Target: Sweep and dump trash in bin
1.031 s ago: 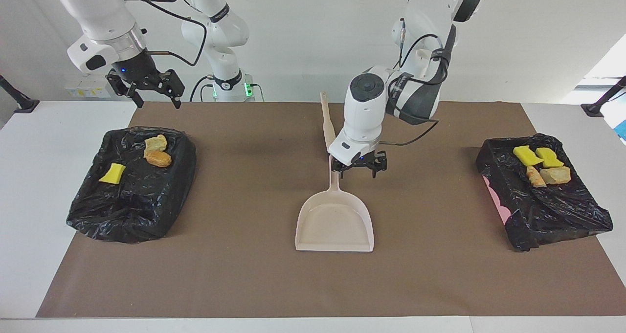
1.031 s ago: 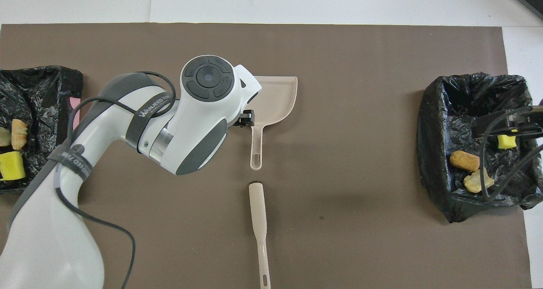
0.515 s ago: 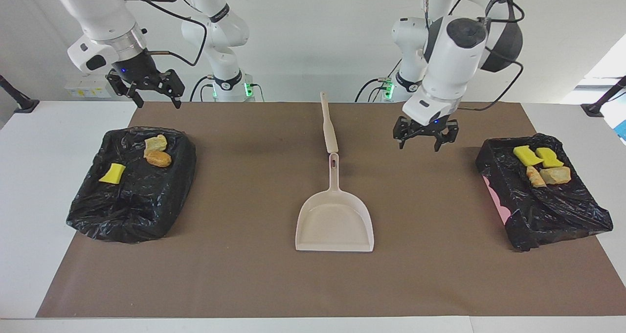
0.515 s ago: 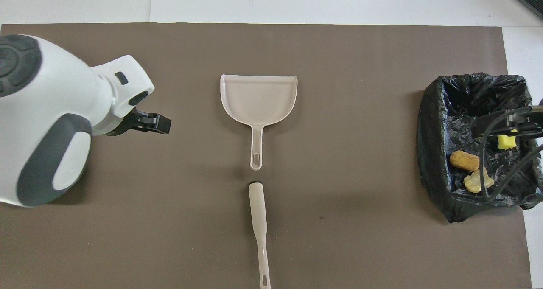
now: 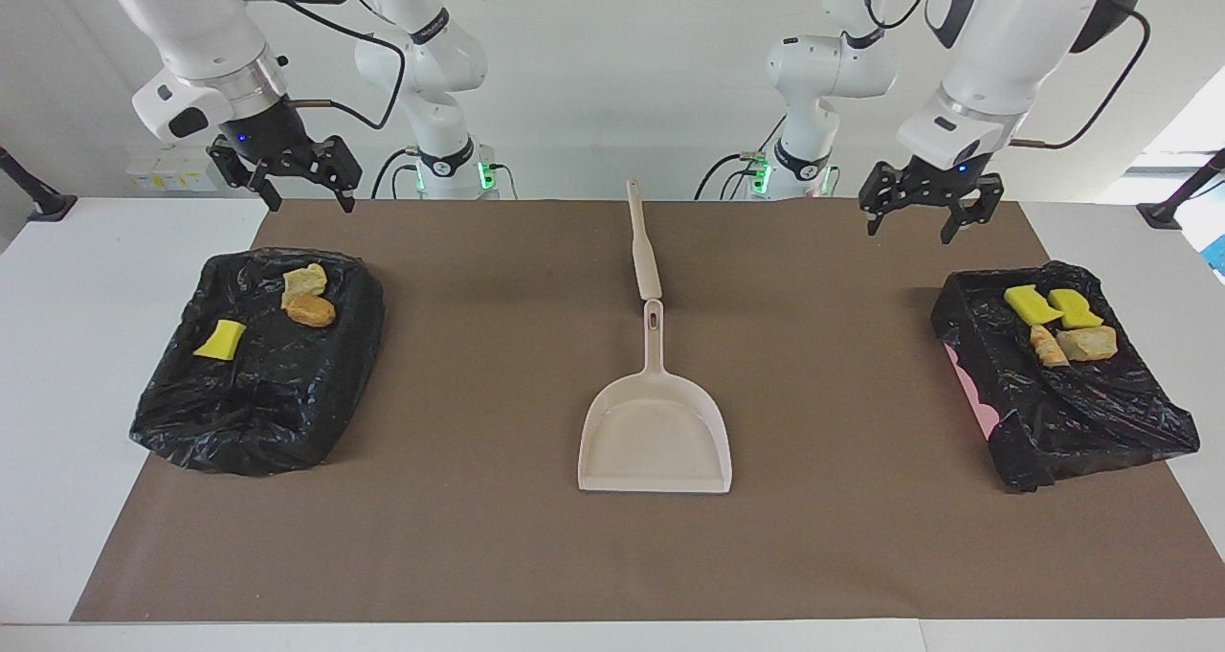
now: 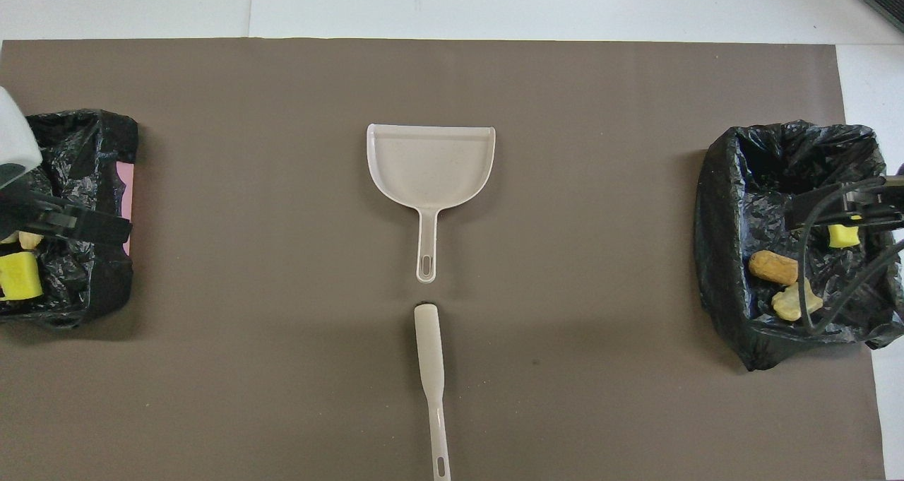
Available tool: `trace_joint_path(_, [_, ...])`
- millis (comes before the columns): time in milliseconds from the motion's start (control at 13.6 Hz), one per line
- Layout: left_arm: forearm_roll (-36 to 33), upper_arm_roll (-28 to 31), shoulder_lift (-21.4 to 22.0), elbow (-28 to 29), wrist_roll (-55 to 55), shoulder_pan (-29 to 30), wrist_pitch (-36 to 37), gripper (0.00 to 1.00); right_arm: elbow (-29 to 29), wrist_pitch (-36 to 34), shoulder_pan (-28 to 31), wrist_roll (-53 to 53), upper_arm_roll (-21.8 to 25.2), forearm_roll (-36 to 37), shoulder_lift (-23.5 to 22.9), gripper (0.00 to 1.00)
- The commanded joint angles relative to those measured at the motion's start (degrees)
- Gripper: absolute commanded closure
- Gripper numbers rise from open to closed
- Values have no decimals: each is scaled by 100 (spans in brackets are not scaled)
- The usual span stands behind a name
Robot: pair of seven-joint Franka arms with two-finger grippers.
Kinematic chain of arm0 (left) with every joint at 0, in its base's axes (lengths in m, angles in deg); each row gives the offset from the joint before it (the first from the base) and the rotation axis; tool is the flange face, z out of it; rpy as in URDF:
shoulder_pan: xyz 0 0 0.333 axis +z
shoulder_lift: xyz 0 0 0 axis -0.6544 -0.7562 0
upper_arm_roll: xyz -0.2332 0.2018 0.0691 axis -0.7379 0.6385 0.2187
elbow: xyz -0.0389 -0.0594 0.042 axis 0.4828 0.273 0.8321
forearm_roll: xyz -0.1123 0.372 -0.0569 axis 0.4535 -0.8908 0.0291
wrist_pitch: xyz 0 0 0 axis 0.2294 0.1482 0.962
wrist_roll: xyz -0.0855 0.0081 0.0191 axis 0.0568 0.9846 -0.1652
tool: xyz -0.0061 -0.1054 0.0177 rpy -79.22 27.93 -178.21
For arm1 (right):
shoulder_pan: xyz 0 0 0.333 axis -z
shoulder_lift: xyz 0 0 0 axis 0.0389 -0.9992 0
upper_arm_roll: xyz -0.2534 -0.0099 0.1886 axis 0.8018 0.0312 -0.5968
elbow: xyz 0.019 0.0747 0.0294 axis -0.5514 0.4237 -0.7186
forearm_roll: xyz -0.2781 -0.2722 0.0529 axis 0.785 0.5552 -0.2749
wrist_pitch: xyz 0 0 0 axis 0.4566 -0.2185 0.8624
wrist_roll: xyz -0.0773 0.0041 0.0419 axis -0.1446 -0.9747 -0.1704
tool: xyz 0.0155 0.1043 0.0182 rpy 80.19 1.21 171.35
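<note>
A matte brown paper sheet (image 5: 498, 556) covers the middle of the white worktop (image 5: 86, 279). On it lies a smooth beige plastic dustpan (image 5: 656, 441), flat-bottomed with a rounded back and a slotted handle pointing toward the robots; just nearer to the robots, in line with that handle, lies the beige brush (image 5: 641, 250). At each end sits a bin lined with crinkled glossy black plastic. The bin at the right arm's end (image 5: 258, 384) holds one yellow spongy scrap and two tan, bread-like chunks (image 5: 308, 298); the bin at the left arm's end (image 5: 1062, 403) holds two yellow scraps and two tan chunks (image 5: 1057, 326). The left gripper (image 5: 926, 213), a second ago well above the dustpan's handle, now hangs raised near its bin, fingers apart and empty. The right gripper (image 5: 299, 185) waits over its end, fingers apart, unmoved.
</note>
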Motion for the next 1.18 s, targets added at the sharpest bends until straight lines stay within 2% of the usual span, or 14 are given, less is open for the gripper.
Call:
trace_joint_path(0, [113, -101, -235, -578, -171, 261, 498, 0, 64, -39, 25, -100, -22, -35, 87, 0])
trace_joint_path(221, [192, -101, -341, -931, -162, 271, 771, 0, 64, -39, 25, -92, -22, -35, 87, 0])
trace_joint_path(1104, [228, -136, -227, -809, 541, 262, 710, 0, 64, -39, 25, -92, -22, -35, 87, 0])
